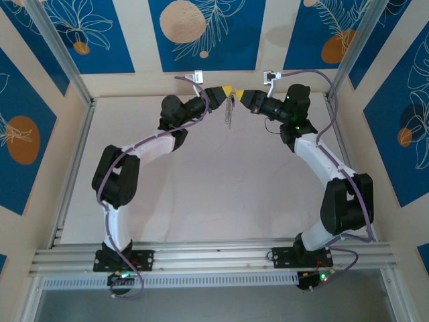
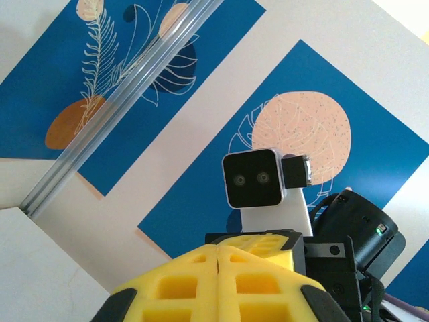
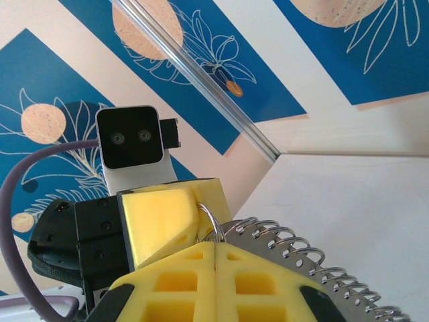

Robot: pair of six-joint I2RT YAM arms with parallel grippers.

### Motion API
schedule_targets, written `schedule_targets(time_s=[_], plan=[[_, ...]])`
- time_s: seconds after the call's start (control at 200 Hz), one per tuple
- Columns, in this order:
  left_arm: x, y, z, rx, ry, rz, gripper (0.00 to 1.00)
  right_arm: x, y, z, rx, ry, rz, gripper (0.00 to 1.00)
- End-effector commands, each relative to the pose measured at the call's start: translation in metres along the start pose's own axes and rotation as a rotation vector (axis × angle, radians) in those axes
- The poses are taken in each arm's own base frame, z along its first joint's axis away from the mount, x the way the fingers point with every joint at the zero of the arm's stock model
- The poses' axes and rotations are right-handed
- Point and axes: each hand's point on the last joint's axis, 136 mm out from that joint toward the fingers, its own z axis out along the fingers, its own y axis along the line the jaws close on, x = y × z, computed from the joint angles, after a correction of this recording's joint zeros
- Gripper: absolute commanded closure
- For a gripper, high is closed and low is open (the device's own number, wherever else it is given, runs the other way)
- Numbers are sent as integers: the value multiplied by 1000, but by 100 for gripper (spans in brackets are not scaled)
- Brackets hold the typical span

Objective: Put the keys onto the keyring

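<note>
Both arms reach to the far back of the table, and my left gripper (image 1: 226, 90) and right gripper (image 1: 240, 94) meet tip to tip. The keyring (image 1: 230, 113) hangs down between the tips with its fringe of small silver pieces. In the right wrist view my right gripper (image 3: 215, 247) is shut on the keyring's thin loop (image 3: 210, 218), and a row of silver rings (image 3: 295, 245) fans out to the right. The loop runs up against the left gripper's yellow fingers (image 3: 167, 218). In the left wrist view my left gripper (image 2: 219, 249) is shut, with its seam tight. The keys are hidden.
The white table (image 1: 221, 181) lies below the grippers. The back wall (image 1: 228, 79) stands just behind them, with aluminium posts (image 1: 60, 57) (image 1: 355, 47) at the corners. A rail (image 1: 214, 255) crosses the near edge by the arm bases.
</note>
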Motion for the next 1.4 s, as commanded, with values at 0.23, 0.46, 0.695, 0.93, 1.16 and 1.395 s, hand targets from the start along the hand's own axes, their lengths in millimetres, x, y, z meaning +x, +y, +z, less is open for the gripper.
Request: schedule_targets(time_s=[0.23, 0.46, 0.695, 0.93, 1.16, 1.395], plan=[[-19, -43, 7, 106, -31, 83, 100, 17, 3, 18, -84, 49, 91, 100], [-18, -43, 7, 107, -30, 85, 100, 23, 9, 20, -86, 52, 99, 100], [-18, -43, 7, 108, -30, 85, 100, 27, 22, 23, -97, 57, 77, 100], [-17, -42, 8, 109, -30, 85, 100, 30, 29, 19, -105, 83, 30, 93], [-16, -42, 8, 117, -25, 85, 100, 9, 31, -17, -80, 13, -6, 70], [-16, -46, 9, 138, -21, 88, 100, -6, 25, -41, -26, -50, -30, 68]])
